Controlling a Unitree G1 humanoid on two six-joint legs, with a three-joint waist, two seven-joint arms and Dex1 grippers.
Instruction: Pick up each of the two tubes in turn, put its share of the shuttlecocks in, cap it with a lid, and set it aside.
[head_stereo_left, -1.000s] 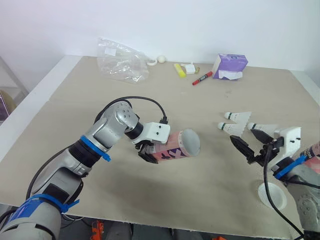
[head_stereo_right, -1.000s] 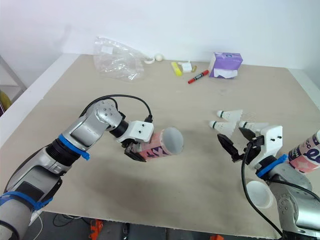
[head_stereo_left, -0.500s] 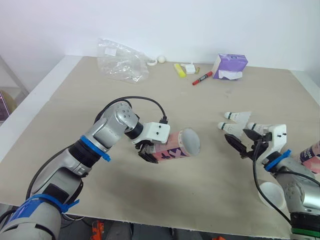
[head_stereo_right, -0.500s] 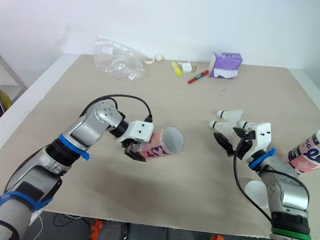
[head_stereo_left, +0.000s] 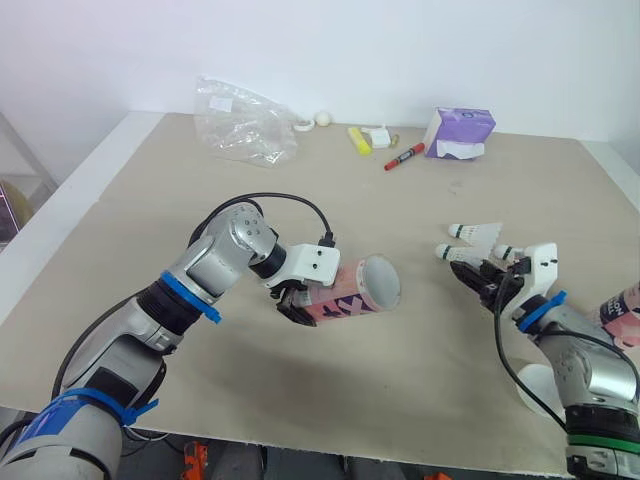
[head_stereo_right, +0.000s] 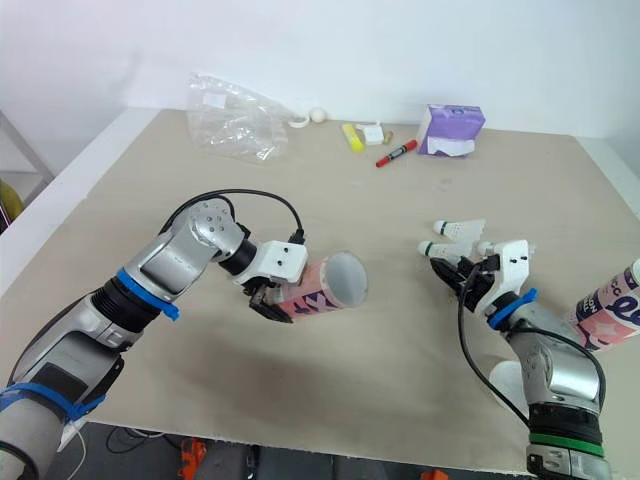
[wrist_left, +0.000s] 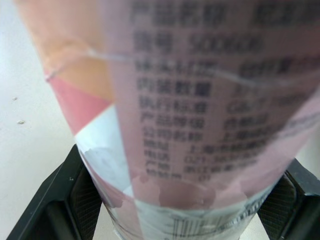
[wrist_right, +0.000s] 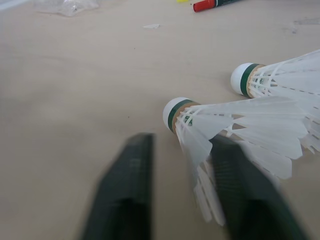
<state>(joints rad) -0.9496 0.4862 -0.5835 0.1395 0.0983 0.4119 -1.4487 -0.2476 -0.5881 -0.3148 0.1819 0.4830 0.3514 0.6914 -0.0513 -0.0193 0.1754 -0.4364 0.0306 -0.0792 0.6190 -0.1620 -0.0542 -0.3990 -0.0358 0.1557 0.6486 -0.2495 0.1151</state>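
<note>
While the left gripper (head_stereo_left: 298, 302) clamps the pink tube (head_stereo_left: 355, 292) level above the tabletop (head_stereo_left: 420, 385), the right gripper (head_stereo_left: 484, 284), fingers apart, brackets a lying shuttlecock (wrist_right: 220, 117); loading step, closing likely next.

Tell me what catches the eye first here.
The left gripper holds a pink tube sideways over the middle of the table, its open mouth facing the robot's right. To the right, the open right gripper straddles one of the white shuttlecocks lying there.
</note>
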